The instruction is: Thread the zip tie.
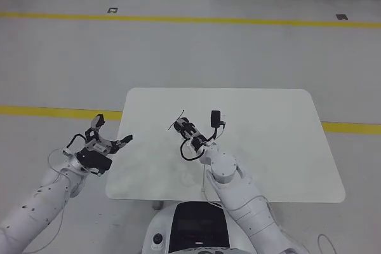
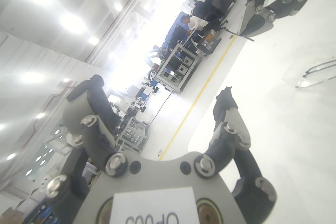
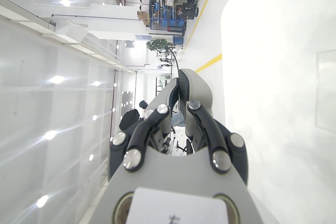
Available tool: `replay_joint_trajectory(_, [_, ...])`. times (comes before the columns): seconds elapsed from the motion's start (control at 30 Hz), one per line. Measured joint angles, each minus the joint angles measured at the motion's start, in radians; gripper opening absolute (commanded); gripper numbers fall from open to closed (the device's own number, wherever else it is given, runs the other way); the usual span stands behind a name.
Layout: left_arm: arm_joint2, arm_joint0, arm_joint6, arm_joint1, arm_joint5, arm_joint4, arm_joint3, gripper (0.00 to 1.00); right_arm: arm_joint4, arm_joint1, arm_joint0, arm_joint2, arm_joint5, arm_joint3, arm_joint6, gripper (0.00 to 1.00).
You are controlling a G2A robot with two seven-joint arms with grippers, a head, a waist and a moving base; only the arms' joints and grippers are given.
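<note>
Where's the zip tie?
In the top view the zip tie sticks out of the shut right gripper, over the white table left of its middle, across from the open left gripper.

Your left arm [image 1: 41,200] and right arm [image 1: 244,193] are glossy white, a black cable [image 1: 187,154] looping by the right wrist. Your left gripper [image 2: 161,86] and right gripper [image 3: 181,78] show grey plates, silver screws, white labels.

Seen from above, the right pincer [image 1: 180,123] hangs over the tabletop [image 1: 273,146], about 10 o'clock from its centre. It is clamped on the zip tie [image 1: 182,113], which sticks out toward 1 o'clock. The left pincer [image 1: 114,129], spread wide, sits at 9 o'clock from the right one, at the tabletop's left edge.
</note>
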Motion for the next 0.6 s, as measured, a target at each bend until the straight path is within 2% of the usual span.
replay_joint_trajectory(0.07, [0.076,-0.055,-0.018,0.033,0.000,0.000,-0.004,1.00,0.002,0.000,0.002,-0.004,0.002,0.002,-0.003,0.00])
replay_joint_trajectory(0.13, [0.148,-0.105,-0.036,0.058,0.000,0.000,-0.013,1.00,0.004,0.001,0.004,-0.008,0.006,0.006,-0.005,0.00])
replay_joint_trajectory(0.17, [0.197,-0.140,-0.053,0.074,0.000,0.000,-0.020,1.00,0.006,0.001,0.006,-0.011,0.008,0.009,-0.006,0.00])
replay_joint_trajectory(0.27, [0.320,-0.228,-0.097,0.103,0.000,0.000,-0.046,1.00,0.014,0.000,0.012,-0.018,0.014,0.018,-0.009,0.00])
replay_joint_trajectory(0.33, [0.382,-0.274,-0.115,0.113,0.000,0.000,-0.055,1.00,0.021,0.000,0.015,-0.021,0.017,0.022,-0.009,0.00])
replay_joint_trajectory(0.37, [0.398,-0.285,-0.118,0.114,0.000,0.000,-0.055,1.00,0.023,0.000,0.016,-0.022,0.017,0.022,-0.010,0.00])
replay_joint_trajectory(0.6, [0.391,-0.276,-0.116,0.114,0.000,0.000,-0.054,1.00,0.023,0.000,0.015,-0.022,0.016,0.021,-0.010,0.00])
